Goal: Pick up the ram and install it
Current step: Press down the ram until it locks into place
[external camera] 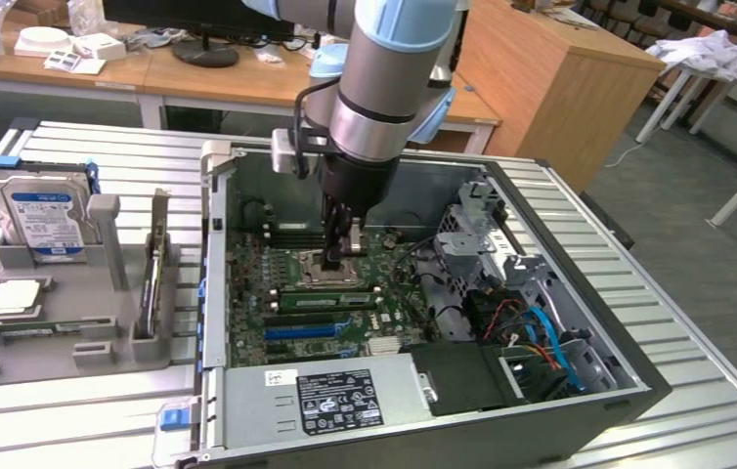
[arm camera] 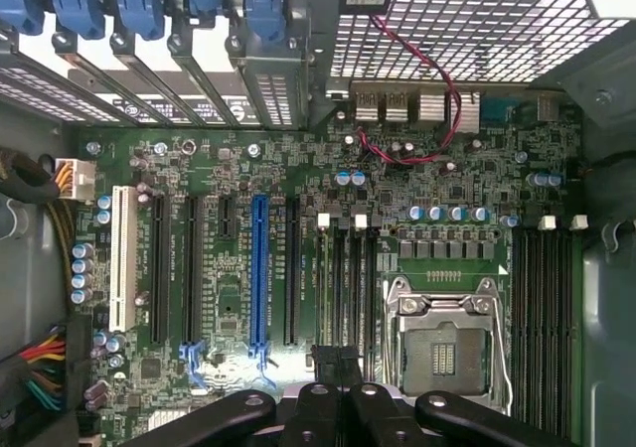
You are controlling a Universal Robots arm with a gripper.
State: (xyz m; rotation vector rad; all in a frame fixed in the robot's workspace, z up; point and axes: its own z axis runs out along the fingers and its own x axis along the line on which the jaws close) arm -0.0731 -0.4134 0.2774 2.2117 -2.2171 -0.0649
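In the middle of the frame, the ram [external camera: 326, 293], a thin green stick with black chips, stands on edge among the motherboard's [external camera: 254, 293] slots. Just above it hangs the black gripper [external camera: 340, 259], fingers closed together; I cannot tell whether it grips anything.

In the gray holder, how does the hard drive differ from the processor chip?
The hard drive stands upright; the processor chip lies flat. The hard drive is larger and carries a blue-white label; the processor chip is small, square, plain silver. Both sit in the gray holder.
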